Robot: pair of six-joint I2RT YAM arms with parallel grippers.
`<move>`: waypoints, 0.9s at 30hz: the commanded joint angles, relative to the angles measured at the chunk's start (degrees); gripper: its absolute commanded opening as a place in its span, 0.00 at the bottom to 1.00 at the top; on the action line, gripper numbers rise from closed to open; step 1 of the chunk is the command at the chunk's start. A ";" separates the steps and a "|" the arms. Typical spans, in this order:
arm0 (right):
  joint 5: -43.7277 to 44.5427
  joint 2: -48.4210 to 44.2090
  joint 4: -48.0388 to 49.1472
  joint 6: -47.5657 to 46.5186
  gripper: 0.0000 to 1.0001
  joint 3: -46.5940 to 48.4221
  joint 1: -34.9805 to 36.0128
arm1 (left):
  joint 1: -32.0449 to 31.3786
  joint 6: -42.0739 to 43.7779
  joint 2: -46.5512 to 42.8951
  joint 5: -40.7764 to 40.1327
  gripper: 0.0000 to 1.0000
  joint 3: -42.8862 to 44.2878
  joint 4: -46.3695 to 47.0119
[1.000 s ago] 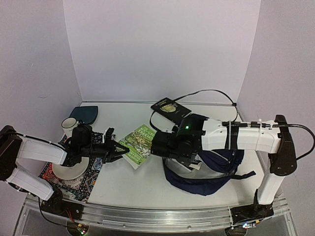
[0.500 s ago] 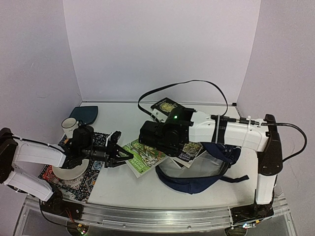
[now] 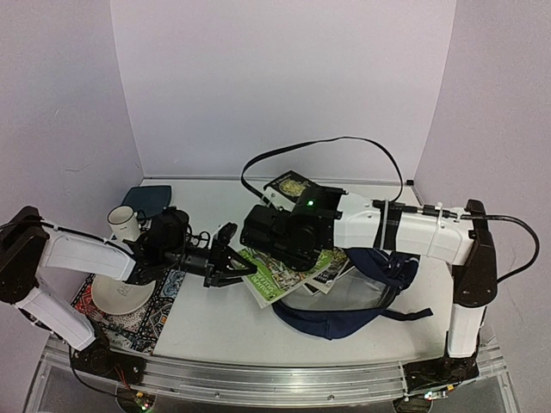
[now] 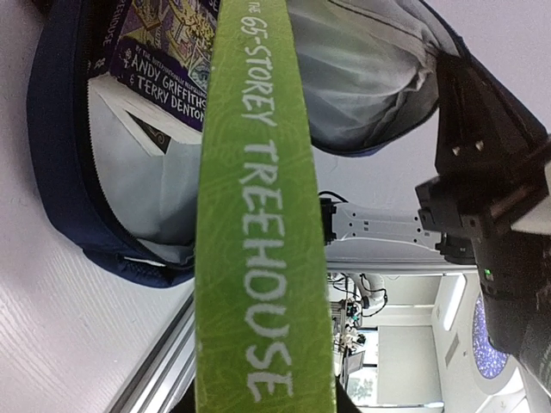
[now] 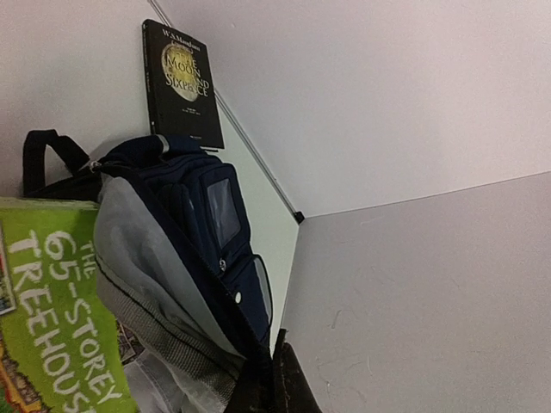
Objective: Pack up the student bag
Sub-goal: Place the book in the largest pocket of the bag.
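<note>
Feeding the green book into the student bag.
My left hand (image 3: 231, 268) is clamped on the green book (image 3: 284, 271), whose far end is at the mouth of the student bag (image 3: 387, 271), right of centre on the counter (image 3: 215, 318). My right hand (image 5: 274, 379) is pinched shut on the bag's rim, holding it open. Next I'd slide the book in beside the purple book (image 4: 159, 52). A second ago the green book sat further left, short of the bag.

The top camera is looking down from high at 6 o'clock, covering the whole table (image 3: 215, 323). The left wrist camera is facing 3 o'clock, hugging the green book (image 4: 258, 215). The right wrist camera is facing about 1 o'clock, close against the bag (image 5: 189, 224). All three are sharing both.
</note>
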 commanded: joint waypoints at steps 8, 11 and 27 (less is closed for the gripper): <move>-2.03 -7.46 9.31 -1.46 0.00 -1.82 0.64 | -1.74 -7.39 14.78 -4.97 0.00 8.71 14.67; -3.42 -8.02 11.00 -2.45 0.00 -2.45 0.83 | -2.15 -9.00 17.91 -6.50 0.00 11.35 16.08; -12.69 -8.81 15.60 -1.88 0.00 -3.59 3.92 | -7.31 -10.98 31.16 -21.03 0.00 26.00 17.38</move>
